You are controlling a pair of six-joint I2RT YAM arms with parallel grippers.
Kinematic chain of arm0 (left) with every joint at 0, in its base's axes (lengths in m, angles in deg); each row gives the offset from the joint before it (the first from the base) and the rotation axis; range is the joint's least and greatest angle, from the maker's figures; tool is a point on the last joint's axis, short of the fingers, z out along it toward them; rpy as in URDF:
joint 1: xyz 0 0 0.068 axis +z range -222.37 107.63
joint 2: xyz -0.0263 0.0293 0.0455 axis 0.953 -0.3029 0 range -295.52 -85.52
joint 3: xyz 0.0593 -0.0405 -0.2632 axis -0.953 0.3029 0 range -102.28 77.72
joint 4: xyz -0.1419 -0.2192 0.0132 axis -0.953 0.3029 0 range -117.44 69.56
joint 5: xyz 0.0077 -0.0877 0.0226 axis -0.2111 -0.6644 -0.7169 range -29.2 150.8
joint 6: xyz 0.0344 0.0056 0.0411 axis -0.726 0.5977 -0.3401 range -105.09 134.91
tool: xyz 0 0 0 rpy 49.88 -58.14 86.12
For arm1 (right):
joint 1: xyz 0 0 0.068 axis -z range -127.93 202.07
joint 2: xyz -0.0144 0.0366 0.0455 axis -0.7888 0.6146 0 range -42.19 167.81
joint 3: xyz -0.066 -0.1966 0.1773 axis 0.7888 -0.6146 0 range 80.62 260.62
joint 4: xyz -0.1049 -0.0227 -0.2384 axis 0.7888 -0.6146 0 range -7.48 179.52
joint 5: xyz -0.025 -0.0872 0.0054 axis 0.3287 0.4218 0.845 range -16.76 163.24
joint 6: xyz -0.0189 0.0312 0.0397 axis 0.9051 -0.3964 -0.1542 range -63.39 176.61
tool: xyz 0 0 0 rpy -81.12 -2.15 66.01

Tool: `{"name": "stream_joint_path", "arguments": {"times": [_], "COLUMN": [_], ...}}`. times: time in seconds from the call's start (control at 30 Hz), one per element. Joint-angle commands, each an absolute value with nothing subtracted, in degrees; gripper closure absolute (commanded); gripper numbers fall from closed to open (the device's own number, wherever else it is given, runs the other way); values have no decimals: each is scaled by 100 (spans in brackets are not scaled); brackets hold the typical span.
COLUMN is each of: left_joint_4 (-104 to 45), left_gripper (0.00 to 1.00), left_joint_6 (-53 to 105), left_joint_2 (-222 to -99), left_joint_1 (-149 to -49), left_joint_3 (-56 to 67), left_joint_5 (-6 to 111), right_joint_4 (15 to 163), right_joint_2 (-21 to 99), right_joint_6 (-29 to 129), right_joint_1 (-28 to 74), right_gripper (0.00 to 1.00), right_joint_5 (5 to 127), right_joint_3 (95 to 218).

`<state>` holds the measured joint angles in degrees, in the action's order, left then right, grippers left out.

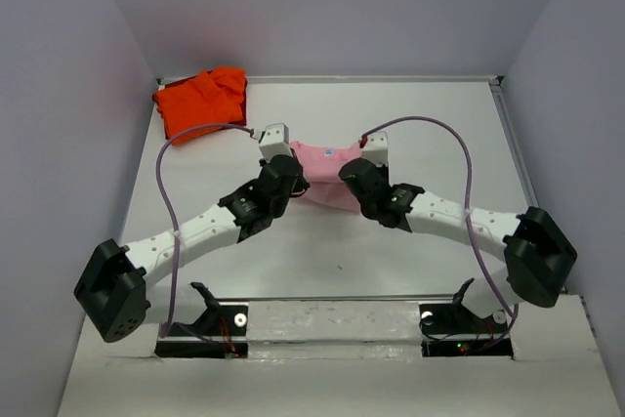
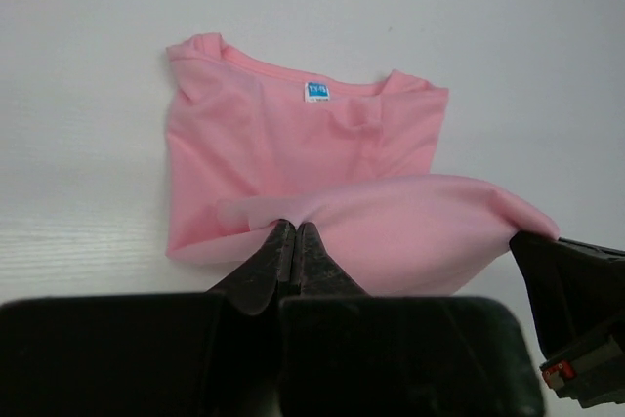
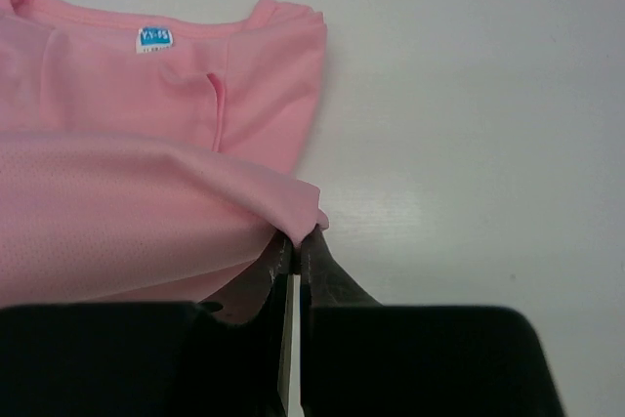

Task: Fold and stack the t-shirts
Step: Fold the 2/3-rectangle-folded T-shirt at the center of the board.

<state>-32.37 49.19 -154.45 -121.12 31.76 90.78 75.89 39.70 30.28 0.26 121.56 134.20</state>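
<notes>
Left and right jaws each clench a corner of the pink t-shirt's (image 2: 293,134) near hem, raised above the table (image 1: 420,241). Its collar lies straight ahead of both (the orange t-shirt (image 1: 200,100) sits far-left).

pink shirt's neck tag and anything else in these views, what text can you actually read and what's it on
On the pink t-shirt, the blue neck tag inside the collar: white characters, too small and blurred to read in either wrist view.
On the orange t-shirt: no text visible.
Nothing else in the three views shows readable writing.
</notes>
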Motion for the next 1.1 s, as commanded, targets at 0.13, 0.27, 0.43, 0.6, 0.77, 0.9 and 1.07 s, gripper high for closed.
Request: {"name": "stream_joint_path", "arguments": {"times": [0.13, 0.27, 0.43, 0.6, 0.77, 0.9, 1.07], "left_joint_4": [-4132, -4352, -4510, -4370, -4353, -4291, -4221], "left_gripper": [100, 100, 100, 69, 41, 35, 35], "left_joint_6": [4111, 4083, 4127, 4408, 4558, 4602, 4576], "left_joint_2": [-16619, -17489, -18799, -19354, -19310, -19074, -18362], "left_joint_1": [-11088, -10693, -10366, -10111, -9971, -9927, -9944], "left_joint_3": [2307, 1735, 996, 863, 1171, 1355, 1575], "left_joint_5": [8928, 8630, 8541, 8909, 9164, 9331, 8990], "right_joint_4": [9653, 9910, 9866, 9857, 9883, 9953, 9867], "right_joint_2": [5744, 6563, 7952, 8551, 8517, 8149, 7664], "right_joint_6": [4613, 4966, 5212, 5327, 5318, 5257, 5283], "right_joint_1": [1320, 1769, 1982, 2087, 2087, 2087, 2087], "right_gripper": [100, 100, 100, 49, 29, 21, 20], "right_joint_5": [11615, 11307, 10815, 10489, 10374, 10365, 10296], "right_joint_3": [14890, 15777, 17008, 17484, 17423, 16976, 16623]}}
